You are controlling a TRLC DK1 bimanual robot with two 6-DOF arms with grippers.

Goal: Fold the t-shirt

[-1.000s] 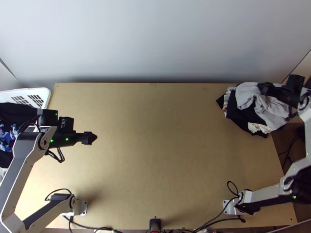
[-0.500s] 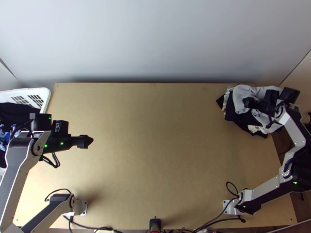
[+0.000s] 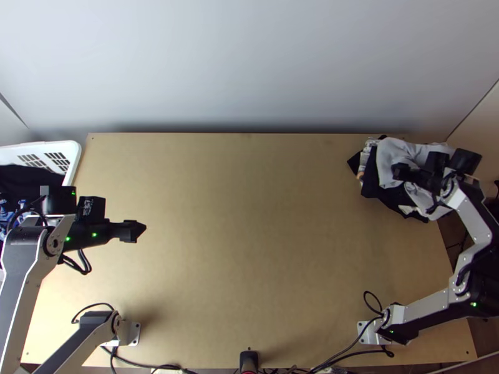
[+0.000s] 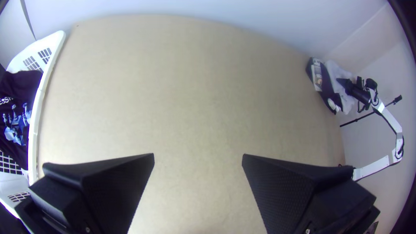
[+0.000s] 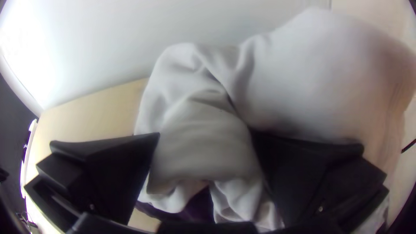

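basket [image 3: 75, 154] left of table [image 3: 249, 249], clothes [image 3: 28, 177] inside, cloth pile [image 3: 391, 157] on table's far right corner

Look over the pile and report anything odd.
The grey cloth lies bunched on the pile at the far right corner of the table and seems to overhang the edge, so it looks askew and might slip. I see no spill or damage.

Your top cam's fixed high over the table's [image 3: 249, 249] near edge, facing steeply down. Your L wrist cam looks over the tabletop toward the back wall [image 3: 249, 62], mid-dist.; both get the laundry basket [image 3: 75, 153] & clothes pile [image 3: 388, 192]. Your R wrist cam's v. close to the grey cloth [image 5: 203, 138], wall beyond; top shares that cloth.
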